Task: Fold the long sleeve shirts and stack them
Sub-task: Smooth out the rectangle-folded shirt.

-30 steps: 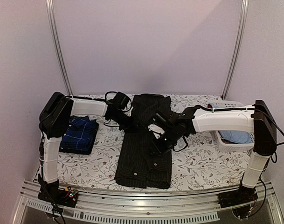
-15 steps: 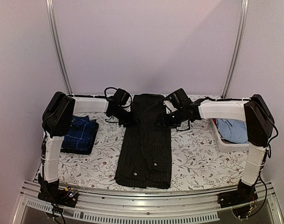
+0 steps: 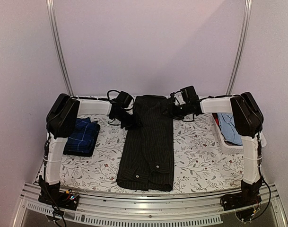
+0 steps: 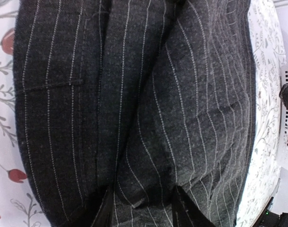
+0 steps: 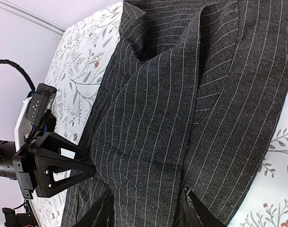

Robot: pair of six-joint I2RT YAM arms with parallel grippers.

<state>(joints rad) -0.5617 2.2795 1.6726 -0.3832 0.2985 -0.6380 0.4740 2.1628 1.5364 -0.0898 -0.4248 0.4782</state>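
A table (image 3: 196, 161) covered in a floral cloth is seen from above. The black pinstriped shirt (image 3: 148, 146) lies down its centre as a long narrow strip. The collar end is near the far edge and the hem is just inside the near edge, with both sides folded inward so the long edges run nearly straight. Bare tabletop shows on both sides of the strip. The wider stretch is on the right, and the middle of the near half of the table has no arm over it.

Both arms reach in across the far half of the table. The left gripper (image 4: 143, 212) is at the shirt's far left edge. In its wrist view the two fingers (image 4: 104, 213) are spread apart with pinstriped cloth between them, and it cannot be told whether the tips pinch the cloth. The right gripper (image 5: 147, 212) is at the far right edge, just over the folded-in side panel. Its fingers (image 5: 196, 213) are also spread, with nothing visibly clamped between them. The two claws face each other across the width of the shirt, and the left one shows in the right wrist view.

The navy checked shirt (image 3: 81, 137) lies folded in a small square near the left edge, under the left upper arm and well apart from the black shirt. At the right edge is a white basket (image 3: 227, 145) holding light blue cloth (image 3: 227, 126), partly hidden by the right arm. Black cables (image 3: 113, 94) loop above the left wrist. A metal rail (image 3: 144, 205) runs along the near edge, and two upright poles (image 3: 58, 47) stand at the far corners.
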